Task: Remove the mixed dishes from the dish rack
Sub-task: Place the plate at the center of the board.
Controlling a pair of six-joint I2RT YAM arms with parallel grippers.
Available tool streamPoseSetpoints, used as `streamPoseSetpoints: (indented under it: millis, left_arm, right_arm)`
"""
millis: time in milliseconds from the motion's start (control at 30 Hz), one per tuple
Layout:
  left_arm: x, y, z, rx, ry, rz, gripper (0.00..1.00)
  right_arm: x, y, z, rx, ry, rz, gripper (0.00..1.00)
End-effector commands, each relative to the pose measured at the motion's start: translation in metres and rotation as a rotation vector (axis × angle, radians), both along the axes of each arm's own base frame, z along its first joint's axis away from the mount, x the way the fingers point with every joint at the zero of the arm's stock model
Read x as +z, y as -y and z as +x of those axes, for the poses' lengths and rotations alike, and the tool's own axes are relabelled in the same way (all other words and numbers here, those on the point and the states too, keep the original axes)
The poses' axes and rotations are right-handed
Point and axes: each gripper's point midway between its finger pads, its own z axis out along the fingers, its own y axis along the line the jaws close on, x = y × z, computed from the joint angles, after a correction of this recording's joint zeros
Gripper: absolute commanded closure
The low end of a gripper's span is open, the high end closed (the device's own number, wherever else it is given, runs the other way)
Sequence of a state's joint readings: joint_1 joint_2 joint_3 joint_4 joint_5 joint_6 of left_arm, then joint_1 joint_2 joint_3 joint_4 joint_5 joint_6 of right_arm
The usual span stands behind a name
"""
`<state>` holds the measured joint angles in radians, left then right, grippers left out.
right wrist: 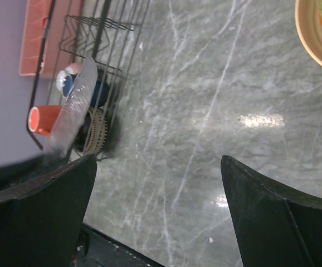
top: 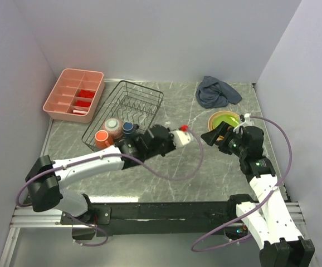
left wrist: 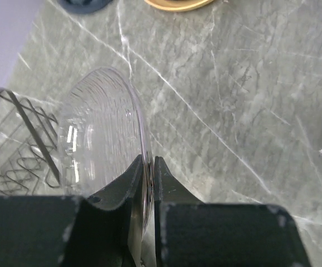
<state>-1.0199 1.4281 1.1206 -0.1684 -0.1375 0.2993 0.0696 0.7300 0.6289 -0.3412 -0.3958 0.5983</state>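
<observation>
Two arms reach out from the near edge over the grey marbled table (top: 166,178). One left gripper (left wrist: 148,167) is clamped narrowly on the rim of one clear plate (left wrist: 99,128), which stands on edge just right of the dish rack (top: 141,97); whether its lower edge touches the table cannot be told. One right gripper (right wrist: 158,167) has its jaws spread wide with nothing between them, just near-left of the plates on the right.

At the near-left end of the single black wire rack sit one orange mug (top: 101,138), one small dark blue cup (top: 128,127) and one pinkish bowl (top: 112,124). One dark brown bowl (right wrist: 97,130) shows partly beside them in the right wrist view.

On the right lies one tan-yellow plate (top: 211,121) with one lime green plate (top: 228,118) on it. One blue-grey cloth (top: 216,92) lies crumpled beyond them. At the far left stands one pink tray (top: 61,92); two of its compartments hold something red.
</observation>
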Motion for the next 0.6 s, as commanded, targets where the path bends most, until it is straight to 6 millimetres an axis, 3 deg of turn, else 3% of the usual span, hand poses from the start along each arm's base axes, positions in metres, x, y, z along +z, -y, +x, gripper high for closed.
streamPoseSetpoints:
  millis: [0, 333, 567]
  left_arm:
    - [0.030, 0.021, 0.002, 0.049, 0.256, -0.013, 0.99]
    - [-0.006, 0.065, -0.027, -0.029, 0.371, 0.116, 0.99]
    - [-0.011, 0.088, -0.044, -0.085, 0.419, 0.142, 0.99]
  right_arm:
    - [0.035, -0.008, 0.004, 0.017, 0.062, 0.052, 0.00]
    - [0.040, -0.023, 0.003, 0.055, 0.019, 0.142, 0.00]
    - [0.009, -0.030, 0.003, 0.055, -0.106, 0.112, 0.02]
